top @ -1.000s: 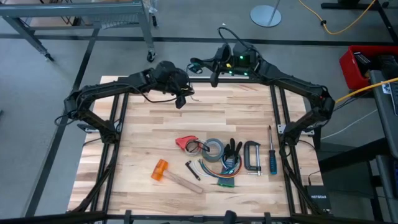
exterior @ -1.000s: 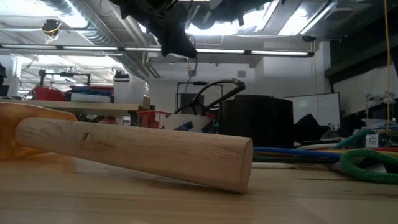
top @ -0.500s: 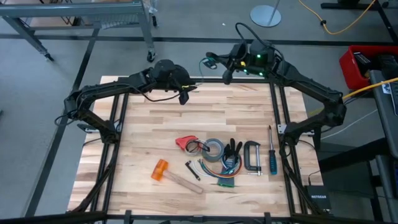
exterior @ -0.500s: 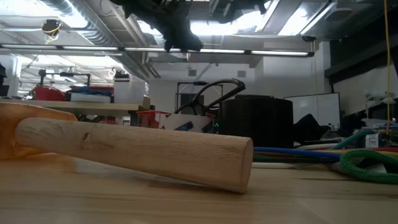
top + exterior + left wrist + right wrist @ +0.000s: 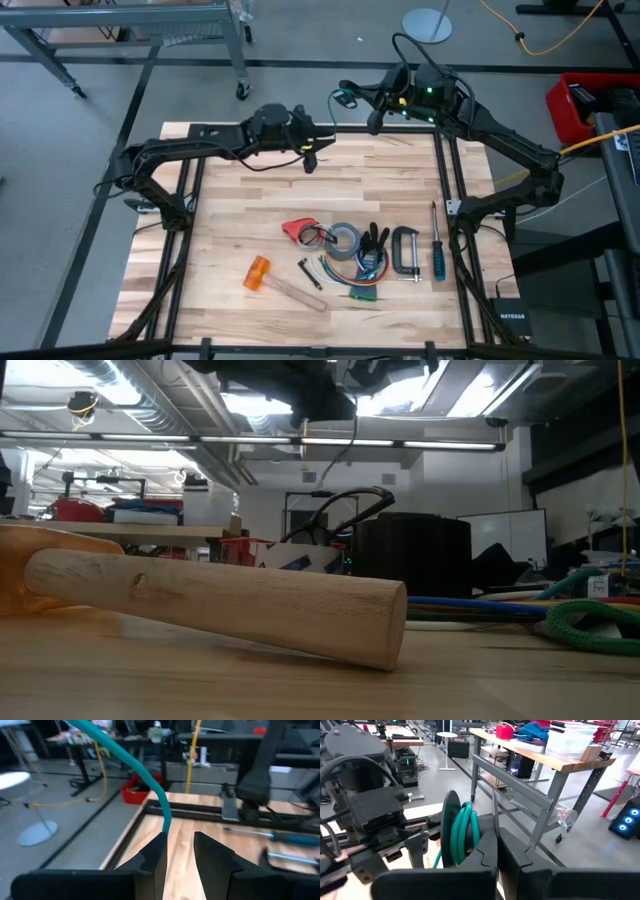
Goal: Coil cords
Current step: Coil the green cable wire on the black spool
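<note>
From my station I see both arms raised over the far edge of the surface (image 5: 230, 240), toward twelve o'clock, working one cord between them. Starting at the left: my left pincer (image 5: 308, 160) sits near eleven o'clock, its fingers (image 5: 152, 857) standing narrowly apart with the teal cord (image 5: 145, 777) running down into the gap between them. I judge it is there as a guide, letting the cord slide through under light tension and not clamping it, though I cannot tell whether the pads actually pinch it.

Moving right, the cord spans the short stretch between the two arms. My right pincer (image 5: 372, 120) hangs near one o'clock, just beyond the far edge, shut on the cord; in its wrist view several teal loops (image 5: 465, 837) lie gathered against a dark round piece beside the closed fingers. So the coil seems to be building at this pincer, kept high so the loops hang free of the tools.

Those tools lie well apart from the work, around five o'clock: a hammer (image 5: 275, 282), a tape roll (image 5: 345, 240), a clamp (image 5: 405, 252) and a screwdriver (image 5: 437, 250).
</note>
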You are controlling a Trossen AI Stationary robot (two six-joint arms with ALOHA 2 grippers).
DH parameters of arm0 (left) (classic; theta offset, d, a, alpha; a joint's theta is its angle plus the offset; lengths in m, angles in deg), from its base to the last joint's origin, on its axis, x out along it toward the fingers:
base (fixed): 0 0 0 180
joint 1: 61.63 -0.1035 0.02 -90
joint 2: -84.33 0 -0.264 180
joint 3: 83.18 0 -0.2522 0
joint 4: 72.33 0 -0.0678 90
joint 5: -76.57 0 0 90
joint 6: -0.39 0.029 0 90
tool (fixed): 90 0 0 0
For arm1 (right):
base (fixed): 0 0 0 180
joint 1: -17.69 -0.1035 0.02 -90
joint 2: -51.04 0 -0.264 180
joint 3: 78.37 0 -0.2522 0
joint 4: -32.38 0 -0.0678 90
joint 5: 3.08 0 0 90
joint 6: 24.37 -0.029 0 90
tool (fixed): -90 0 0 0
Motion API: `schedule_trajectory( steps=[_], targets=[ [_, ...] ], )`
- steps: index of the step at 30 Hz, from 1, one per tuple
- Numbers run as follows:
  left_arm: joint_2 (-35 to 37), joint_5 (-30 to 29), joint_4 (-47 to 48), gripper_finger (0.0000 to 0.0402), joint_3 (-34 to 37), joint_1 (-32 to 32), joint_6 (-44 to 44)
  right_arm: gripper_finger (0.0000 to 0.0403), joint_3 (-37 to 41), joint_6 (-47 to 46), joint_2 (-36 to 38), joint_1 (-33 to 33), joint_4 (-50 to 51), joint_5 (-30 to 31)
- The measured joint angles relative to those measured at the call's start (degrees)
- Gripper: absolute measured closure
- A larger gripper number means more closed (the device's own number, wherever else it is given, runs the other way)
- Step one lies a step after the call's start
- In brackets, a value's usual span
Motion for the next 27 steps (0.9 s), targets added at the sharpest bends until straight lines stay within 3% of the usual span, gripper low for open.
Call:
schedule_trajectory(
  steps=[7,27],
  targets=[
    [-0.91,-5.57,-1.93,0.0314,0.00,1.08,-0.03,0.0402,0.02,0.29,0.09,0.00,-0.16,0.02],
    [-0.98,-7.13,-1.74,0.0314,0.02,1.08,-0.48,0.0402,0.02,1.16,0.02,0.00,-1.60,0.07]
  ],
)
